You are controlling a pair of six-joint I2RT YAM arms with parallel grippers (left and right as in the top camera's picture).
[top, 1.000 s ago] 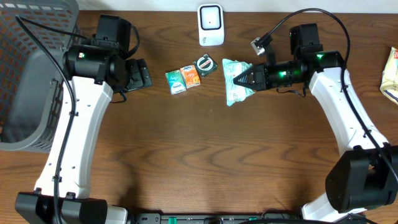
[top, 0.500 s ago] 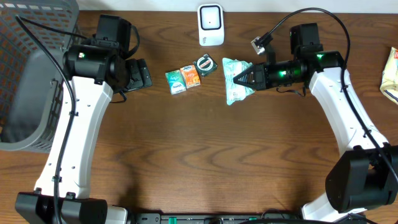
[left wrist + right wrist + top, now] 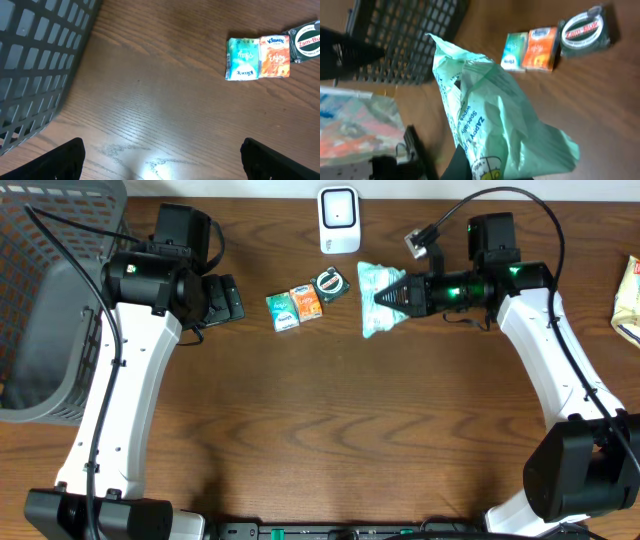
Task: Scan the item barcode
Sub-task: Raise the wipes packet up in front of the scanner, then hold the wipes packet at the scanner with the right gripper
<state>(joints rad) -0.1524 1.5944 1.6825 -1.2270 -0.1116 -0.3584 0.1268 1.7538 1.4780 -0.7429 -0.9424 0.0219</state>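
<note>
The right end effector [image 3: 384, 299] is clamping together on a pale green wipes packet [image 3: 374, 300], gripping it by the edge that faces the arm. In the right wrist view the packet [image 3: 490, 115] is hanging crumpled and tilted above the brown worktop [image 3: 330, 420], with printed text showing on its face. Seen from overhead, the packet is sitting just below and to the right of the white barcode scanner [image 3: 339, 220], which is standing at the far edge of the worktop; the two are near each other but not touching.

Left of the packet, a square Zam-Buk box [image 3: 329, 283] is lying flat. Beside it, an orange Kleenex pack [image 3: 306, 302] and a teal Kleenex pack [image 3: 283, 310] are lying side by side, touching along their long edges.

The left end effector [image 3: 225, 300] is hovering over bare wood with its jaws spread wide apart and holding nothing. In the left wrist view its black fingers [image 3: 65, 160] are showing only at the lower corners. It is pointing toward the tissue packs, well apart from them. A grey plastic basket [image 3: 40, 300] is resting at the left end of the worktop, behind the left arm. A yellowish packet [image 3: 628, 300] is lying at the far right edge, partly cut off.
</note>
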